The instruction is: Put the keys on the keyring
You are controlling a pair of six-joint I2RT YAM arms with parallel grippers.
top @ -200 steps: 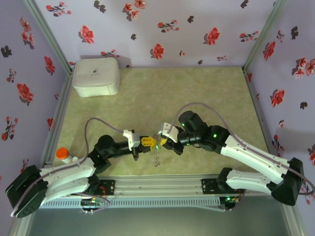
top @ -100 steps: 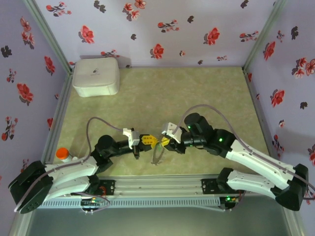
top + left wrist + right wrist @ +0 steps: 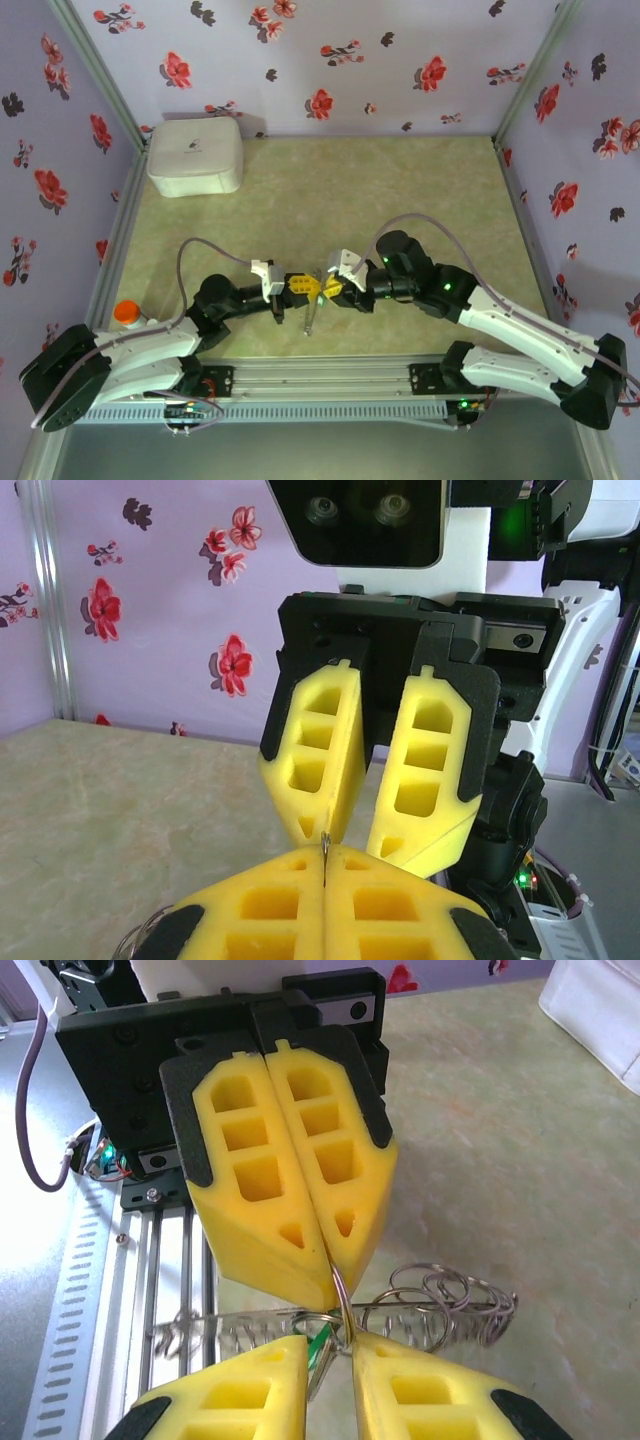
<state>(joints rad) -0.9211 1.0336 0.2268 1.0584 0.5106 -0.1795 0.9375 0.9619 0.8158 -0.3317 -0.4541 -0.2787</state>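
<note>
Steady now: left pincer (image 3: 325,1255) clamps the thin grey wire ring (image 3: 340,1295), right pincer (image 3: 330,1360) stands parted just above the tiny bright-green key (image 3: 318,1345), so thread gently.

a: left gripper (image 3: 325,872)?
b: fingers pressed together, thin sliver of keyring (image 3: 325,847) pinched at the tips.
a: right gripper (image 3: 358,838)?
b: facing it, fingers apart, one tip right at the keyring. counter (image 3: 110,800) and floral wall (image 3: 150,610) behind.

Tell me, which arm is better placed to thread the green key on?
Probably the right: the green key hangs just below the open right gripper, beside the ring pinned by the shut left gripper.
</note>
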